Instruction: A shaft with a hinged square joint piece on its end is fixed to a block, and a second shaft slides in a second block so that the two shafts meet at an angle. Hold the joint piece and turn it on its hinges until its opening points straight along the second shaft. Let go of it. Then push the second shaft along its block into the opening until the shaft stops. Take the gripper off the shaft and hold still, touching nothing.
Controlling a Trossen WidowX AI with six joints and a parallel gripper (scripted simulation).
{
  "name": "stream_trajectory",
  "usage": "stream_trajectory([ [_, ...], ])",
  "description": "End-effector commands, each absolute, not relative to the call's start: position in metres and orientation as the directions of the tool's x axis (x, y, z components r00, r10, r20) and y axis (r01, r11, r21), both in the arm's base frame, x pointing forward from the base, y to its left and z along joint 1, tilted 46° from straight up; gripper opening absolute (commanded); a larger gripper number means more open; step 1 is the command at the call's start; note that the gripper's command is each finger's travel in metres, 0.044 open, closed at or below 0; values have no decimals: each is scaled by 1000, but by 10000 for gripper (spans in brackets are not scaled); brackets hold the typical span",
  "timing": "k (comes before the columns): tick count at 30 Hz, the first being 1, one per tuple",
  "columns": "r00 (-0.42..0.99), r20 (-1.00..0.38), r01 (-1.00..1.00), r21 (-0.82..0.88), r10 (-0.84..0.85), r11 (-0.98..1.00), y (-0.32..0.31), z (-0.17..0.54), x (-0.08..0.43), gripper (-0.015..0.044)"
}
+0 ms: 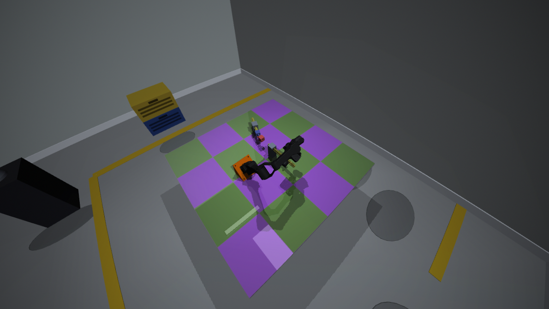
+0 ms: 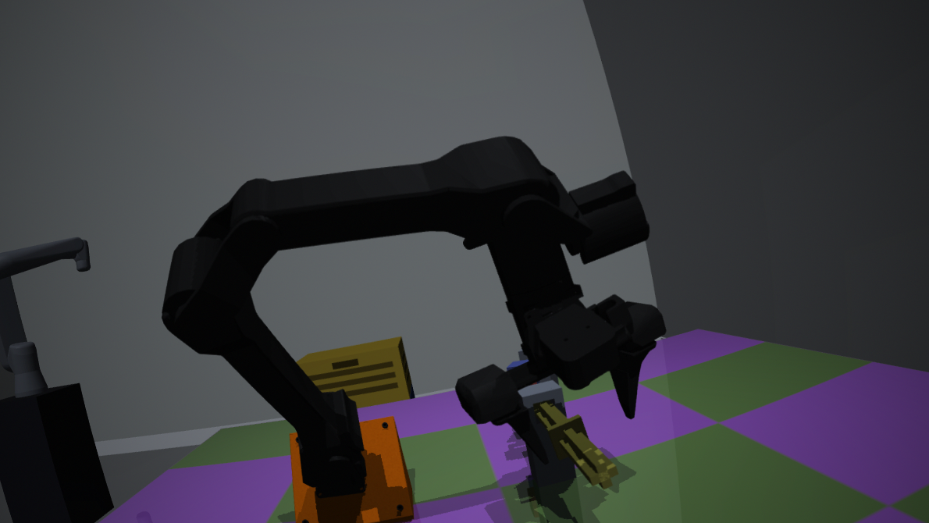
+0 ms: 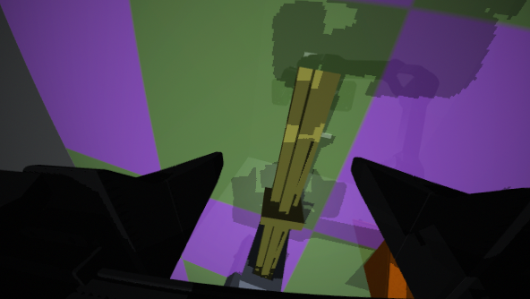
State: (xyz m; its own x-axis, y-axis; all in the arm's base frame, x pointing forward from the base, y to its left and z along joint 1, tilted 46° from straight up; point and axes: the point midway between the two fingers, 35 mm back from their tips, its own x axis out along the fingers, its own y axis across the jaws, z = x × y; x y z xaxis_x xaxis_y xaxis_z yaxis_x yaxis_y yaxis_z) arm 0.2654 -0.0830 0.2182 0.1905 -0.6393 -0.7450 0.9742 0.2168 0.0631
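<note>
My gripper (image 2: pixel 587 438) (image 3: pixel 286 160) is open and empty, its fingers pointing down on either side of the yellow second shaft (image 1: pixel 292 164) (image 2: pixel 571 439) (image 3: pixel 309 100). The shaft has a raised yellow collar (image 3: pixel 282 222) and runs out from the grey second block (image 1: pixel 271 146) (image 2: pixel 540 389) (image 3: pixel 260 285). The red joint piece (image 1: pixel 261 138) sits beyond that block, hinged to a blue part (image 1: pixel 257 132) (image 2: pixel 517 364) on the first shaft. The grey first block (image 1: pixel 254 124) carries that shaft. The arm mostly hides the joint in the exterior view, and its opening is too small to judge.
The orange base plate (image 1: pixel 238 169) (image 2: pixel 389 467) (image 3: pixel 397 282) of my arm stands beside the second block. A yellow and blue box (image 1: pixel 155 107) (image 2: pixel 364 370) stands off the chequered mat. A black pedestal (image 1: pixel 42 195) (image 2: pixel 65 448) is at the left.
</note>
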Motion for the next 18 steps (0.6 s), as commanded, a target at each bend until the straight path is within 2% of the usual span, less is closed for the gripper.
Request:
stream_trajectory([
  [1, 197, -689, 980, 149, -697, 129, -92, 205, 261, 440],
  [18, 197, -682, 980, 164, -705, 116, -101, 195, 263, 440],
])
